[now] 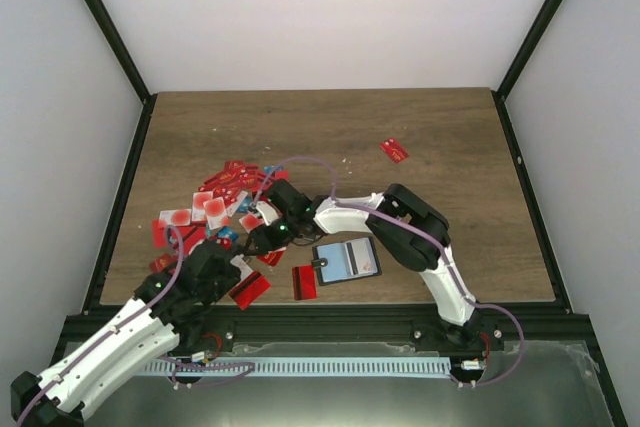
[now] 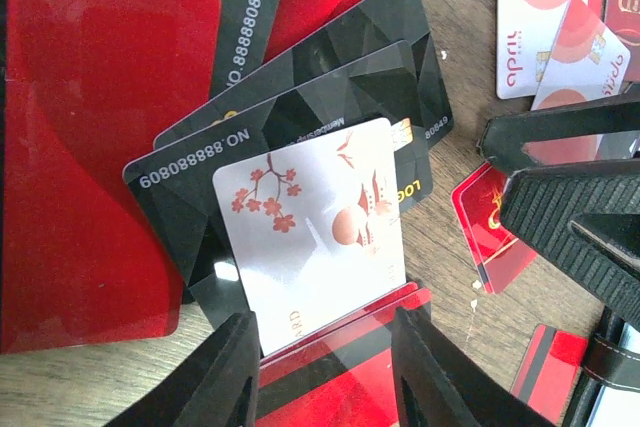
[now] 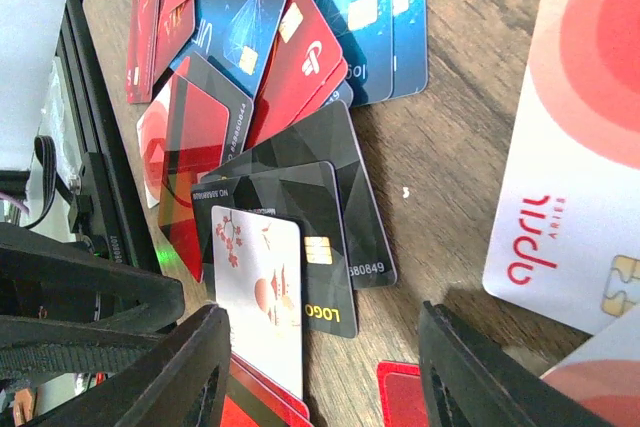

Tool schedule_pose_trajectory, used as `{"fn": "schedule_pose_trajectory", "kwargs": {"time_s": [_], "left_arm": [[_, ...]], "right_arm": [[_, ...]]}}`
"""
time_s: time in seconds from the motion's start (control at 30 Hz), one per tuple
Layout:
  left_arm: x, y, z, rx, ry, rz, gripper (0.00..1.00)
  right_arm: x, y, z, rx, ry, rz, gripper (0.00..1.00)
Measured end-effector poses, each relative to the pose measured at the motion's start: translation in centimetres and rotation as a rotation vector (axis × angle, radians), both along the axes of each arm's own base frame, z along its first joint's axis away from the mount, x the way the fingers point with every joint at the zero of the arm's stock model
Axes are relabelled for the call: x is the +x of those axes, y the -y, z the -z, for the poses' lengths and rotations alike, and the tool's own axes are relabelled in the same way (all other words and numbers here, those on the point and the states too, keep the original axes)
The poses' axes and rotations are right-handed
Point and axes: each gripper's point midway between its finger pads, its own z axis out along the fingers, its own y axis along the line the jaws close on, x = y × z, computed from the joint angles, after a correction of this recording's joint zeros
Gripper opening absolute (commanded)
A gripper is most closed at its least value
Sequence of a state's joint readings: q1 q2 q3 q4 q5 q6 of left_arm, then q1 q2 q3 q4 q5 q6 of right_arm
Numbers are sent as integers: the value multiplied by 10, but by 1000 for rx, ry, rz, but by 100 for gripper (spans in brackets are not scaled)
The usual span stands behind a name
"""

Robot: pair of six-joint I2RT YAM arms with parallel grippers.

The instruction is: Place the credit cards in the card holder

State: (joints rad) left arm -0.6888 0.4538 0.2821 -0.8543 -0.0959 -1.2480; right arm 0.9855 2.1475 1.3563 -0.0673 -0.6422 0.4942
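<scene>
From above, the credit cards (image 1: 215, 209) lie in a loose, overlapping heap left of centre on the worktop (image 1: 440, 147). One stray red card (image 1: 394, 150) sits well apart toward the far right. The card holder (image 1: 347, 260) lies flat near the front edge, just right of the heap. Your left tool (image 1: 232, 263) and right tool (image 1: 262, 239) hang close together over the heap's near side.

In the left wrist view, the left tool (image 2: 322, 342) is spread and pinches nothing. Its fingers stand either side of a white blossom card (image 2: 310, 227). This card rests on fanned black cards (image 2: 330, 77) and tucks under red ones at its near end.

In the right wrist view, the right tool (image 3: 320, 357) is also spread and empty. It hovers above the same white card, with blue cards (image 3: 365, 7) farther off and a large pale card (image 3: 590, 137) to one side.

Expect the cards to be light, stiff and slick. Lying flat, they give you little to grip and will likely skate away under a finger. Take one where it overlaps another and an edge stands proud, pinching across the short sides. The holder looks soft and light, so it will probably slide when a card is pushed in. Steady it with your other tool.
</scene>
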Motion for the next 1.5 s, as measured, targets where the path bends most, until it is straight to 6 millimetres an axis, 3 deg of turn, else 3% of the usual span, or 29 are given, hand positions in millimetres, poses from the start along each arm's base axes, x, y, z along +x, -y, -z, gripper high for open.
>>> {"fn": "schedule_pose_trajectory", "kwargs": {"time_s": [0.37,0.63,0.97,1.07,1.2,1.37,1.5], "left_arm": [[-2,0,10,8,-17,7,19],[-2,-1,16,18,-18,6,18],[4,4,19,-9,10,5,15],[3,3,18,-10,12,7,20],[-1,-1,9,13,3,15,28],[-3,-4,-9,26,-1,23,27],[-6,-6,-6,38,-19,24,23]], "right_arm": [[-14,-6,0,-8,-11,-18,52],[-35,-19,2,-36,-8,-48,50],[-36,-19,3,-63,-33,-28,49],[-36,-19,4,-63,-33,-29,49],[-36,-19,3,-62,-30,-31,49],[-35,-19,3,-64,-31,-35,49],[-35,-19,3,-63,-31,-38,49]]}}
